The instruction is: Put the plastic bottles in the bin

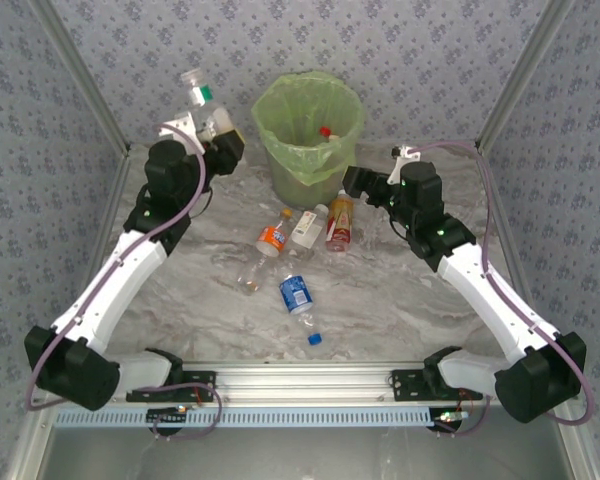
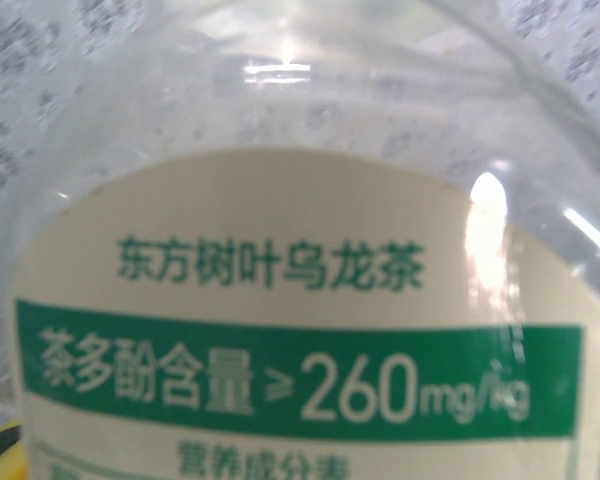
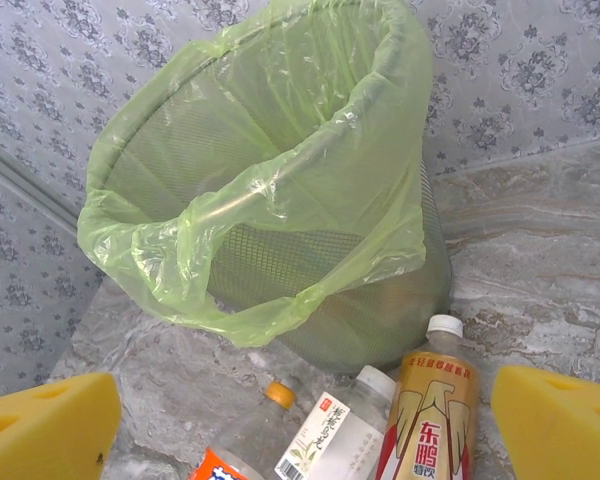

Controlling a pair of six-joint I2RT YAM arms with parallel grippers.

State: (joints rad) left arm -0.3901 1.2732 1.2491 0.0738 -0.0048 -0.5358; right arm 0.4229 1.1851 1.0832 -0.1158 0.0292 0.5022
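Counting plastic bottles (image 1: 305, 228): seven in sight. Five lying on the marble table (image 1: 400, 290), one raised in the left gripper (image 1: 209, 118), one red-capped bottle (image 1: 325, 132) down inside the bin (image 1: 270, 105). One bin only, round, lined in light green, standing at the far middle of the table between the two arms.

Left gripper: clamped on the green-labelled bottle (image 1: 202, 96), up off the table and left of the bin's rim. Long axis running from the fingers toward the far wall, leaning slightly left; cap end hard to tell. Seen close from the left wrist: cream label with a green band.

Right gripper (image 1: 350, 183): spread wide, holding nothing, just right of the bin, yellow pads (image 3: 45, 430) well apart.

Near the bin's foot, three side by side, caps toward the bin: orange-labelled bottle (image 1: 273, 237), white-labelled bottle (image 1: 303, 231), gold-labelled bottle (image 1: 339, 222).

Nearer the arms, clear crushed bottle (image 1: 252, 275), lying diagonally. Nearest of all, blue-labelled bottle (image 1: 297, 293), blue cap toward the arm bases, long axis roughly near-to-far.
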